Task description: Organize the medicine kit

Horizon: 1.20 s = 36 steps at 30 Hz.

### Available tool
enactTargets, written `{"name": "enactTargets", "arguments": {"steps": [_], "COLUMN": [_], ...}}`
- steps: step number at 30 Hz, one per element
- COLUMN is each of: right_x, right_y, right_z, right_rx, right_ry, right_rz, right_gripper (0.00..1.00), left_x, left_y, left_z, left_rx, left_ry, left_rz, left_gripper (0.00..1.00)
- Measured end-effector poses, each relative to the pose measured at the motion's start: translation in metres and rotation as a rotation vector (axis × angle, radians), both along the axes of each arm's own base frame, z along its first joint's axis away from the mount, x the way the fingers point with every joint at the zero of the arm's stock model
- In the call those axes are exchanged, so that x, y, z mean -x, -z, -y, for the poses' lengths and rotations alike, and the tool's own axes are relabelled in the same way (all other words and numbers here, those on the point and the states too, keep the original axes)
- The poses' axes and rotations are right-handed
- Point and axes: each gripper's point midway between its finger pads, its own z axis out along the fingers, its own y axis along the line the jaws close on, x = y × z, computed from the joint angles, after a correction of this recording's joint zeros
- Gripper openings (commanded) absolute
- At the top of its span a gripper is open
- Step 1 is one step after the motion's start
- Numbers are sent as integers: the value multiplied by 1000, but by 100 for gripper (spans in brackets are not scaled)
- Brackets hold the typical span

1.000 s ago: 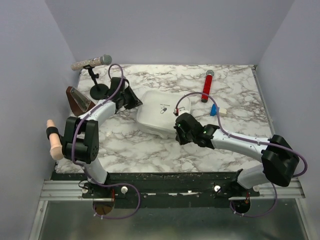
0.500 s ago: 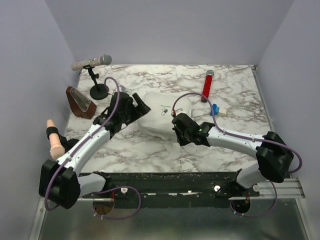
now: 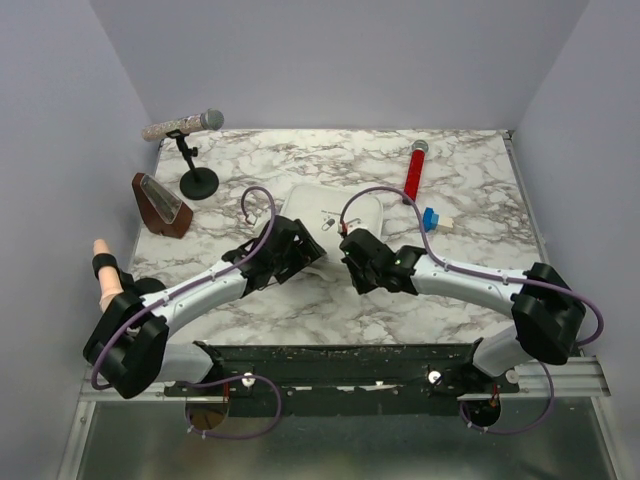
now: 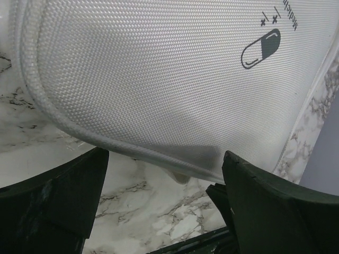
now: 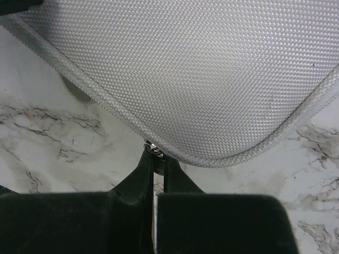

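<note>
The medicine kit (image 3: 318, 212) is a pale grey-white woven case with a capsule mark (image 4: 260, 48), lying mid-table. My left gripper (image 3: 305, 255) is open at its near left edge. In the left wrist view the fingers (image 4: 63, 196) stand wide apart below the kit's piped rim (image 4: 122, 145), holding nothing. My right gripper (image 3: 345, 250) is at the kit's near edge. In the right wrist view it (image 5: 157, 153) is shut on the small metal zipper pull (image 5: 152, 147) under the kit's rounded corner (image 5: 212, 156).
A red cylinder (image 3: 414, 170) and a small blue item (image 3: 429, 218) lie at the back right. A microphone on a black stand (image 3: 198, 183) and a brown wedge-shaped object (image 3: 160, 203) stand at the back left. A peach-coloured object (image 3: 107, 283) sits at the left table edge.
My left arm has swung from beside the microphone stand to the kit's near left edge, and its gripper has opened. The right gripper has barely moved, still shut.
</note>
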Motion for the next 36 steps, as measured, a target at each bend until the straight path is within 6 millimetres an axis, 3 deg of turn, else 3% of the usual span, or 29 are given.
{"name": "enactTargets", "arguments": {"steps": [4, 9, 11, 12, 13, 15, 21, 29, 36], "right_x": [5, 13, 17, 19, 21, 23, 18, 20, 1], "right_y": [0, 1, 0, 0, 0, 0, 0, 0, 1], "right_z": [-5, -23, -34, -38, -41, -44, -46, -7, 10], "right_rx": [4, 14, 16, 16, 16, 18, -12, -1, -46], "right_ry": [-21, -69, -101, -110, -121, -129, -113, -26, 86], "right_rz": [2, 5, 10, 11, 11, 12, 57, 84, 59], "right_gripper": [1, 1, 1, 1, 1, 1, 1, 1, 1], "left_x": [-8, -13, -14, -14, -15, -18, -40, -56, -61], "left_y": [-4, -1, 2, 4, 6, 11, 8, 7, 7], "left_z": [3, -1, -5, -8, -12, -19, -20, -29, -36], "left_rx": [19, -6, -29, -38, -47, -51, 32, 57, 46], "left_ry": [-16, -33, -41, -45, -49, -58, -60, -29, -9], "left_rz": [29, 42, 44, 45, 47, 48, 35, 50, 55], "left_gripper": [99, 82, 67, 54, 31, 3, 0, 0, 0]}}
